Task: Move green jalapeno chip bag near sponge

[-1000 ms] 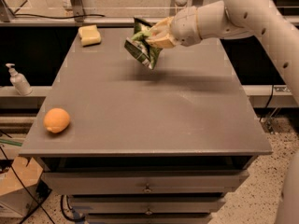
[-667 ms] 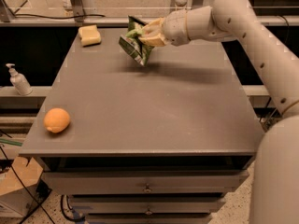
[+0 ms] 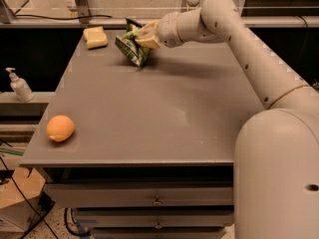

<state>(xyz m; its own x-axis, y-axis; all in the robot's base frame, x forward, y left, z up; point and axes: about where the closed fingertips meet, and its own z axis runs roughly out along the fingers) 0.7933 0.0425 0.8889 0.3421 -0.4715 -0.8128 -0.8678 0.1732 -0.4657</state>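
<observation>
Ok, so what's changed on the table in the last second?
The claw, now letting go of the green jalapeno chip bag, has carried it left in view toward the sponge at the back-left corner of the table. The sponge and the orange fruit stayed put.

The green jalapeno chip bag [image 3: 130, 49] near the sponge [image 3: 95, 37]
Tilted, crumpled, being released by the tool [image 3: 144, 36] just right of that pale yellow block.
</observation>
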